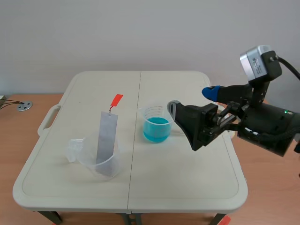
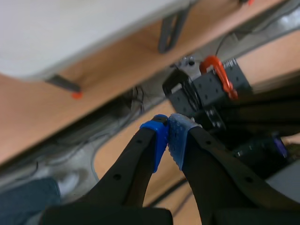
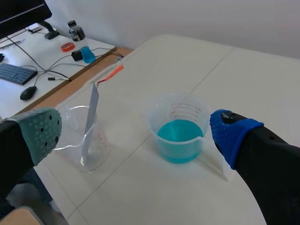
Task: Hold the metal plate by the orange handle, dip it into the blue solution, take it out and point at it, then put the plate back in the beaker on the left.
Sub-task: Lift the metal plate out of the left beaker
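Up close, the right gripper [image 3: 136, 133] is spread wide, grey-green pad on one side, blue pad on the other, and nothing is gripped between them. Just ahead, nearer the blue-padded finger, one beaker [image 3: 180, 112] sits upright on the white table [image 1: 187, 187], with blue solution [image 3: 179, 138] in its lower part. Further out and well apart from the gripper stands a second, clear beaker [image 3: 101, 150], and that's where the single metal plate [image 3: 92, 112] is. Its long axis runs up and down, leaning slightly. Its foot is in the beaker, seen only through the clear wall. The one orange handle [image 3: 112, 74] is at the top, angling away from the robot. That clear beaker's outline is hard to trace. Two beakers in all. The right arm is cut off at the scene's edge. Over on the other side, the left gripper [image 2: 168, 136] has its pads pressed together on nothing, down beside the table's legs with floor beyond it. That arm is out of the scene view.
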`<state>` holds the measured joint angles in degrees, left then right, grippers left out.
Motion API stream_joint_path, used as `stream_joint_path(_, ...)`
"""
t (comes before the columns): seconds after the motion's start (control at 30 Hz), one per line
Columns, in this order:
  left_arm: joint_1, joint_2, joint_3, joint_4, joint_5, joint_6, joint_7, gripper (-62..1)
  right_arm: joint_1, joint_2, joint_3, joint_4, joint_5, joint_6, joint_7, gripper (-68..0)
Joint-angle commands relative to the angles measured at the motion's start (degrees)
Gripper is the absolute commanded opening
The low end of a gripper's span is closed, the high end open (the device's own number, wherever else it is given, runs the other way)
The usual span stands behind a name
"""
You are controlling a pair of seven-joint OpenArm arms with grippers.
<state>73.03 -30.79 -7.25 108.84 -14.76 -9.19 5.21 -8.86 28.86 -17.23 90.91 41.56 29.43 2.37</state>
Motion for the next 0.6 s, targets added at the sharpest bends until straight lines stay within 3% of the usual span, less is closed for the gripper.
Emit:
stream_joint_path(0.0,0.94,0.26,0.09,0.81,-0.15,-0.33,0.70,-58.1,3.13,-0.33,-0.72,-0.31,2.82,0.24,-0.81,-1.2)
stream_joint_path(0.17,1.11,0.28,0.09,-0.57,-0.17,-0.35,5.01,-58.1,10.47,-3.87,-3.13,-5.51,8.63,0.66,-7.45,-1.2)
stream_joint_path(0.57,1.07,0.28,0.15,-12.02,-0.20,-0.37,4.87,-58.1,21.73,-12.98,-7.15,-15.26,18.08,2.99,-20.20,-1.2)
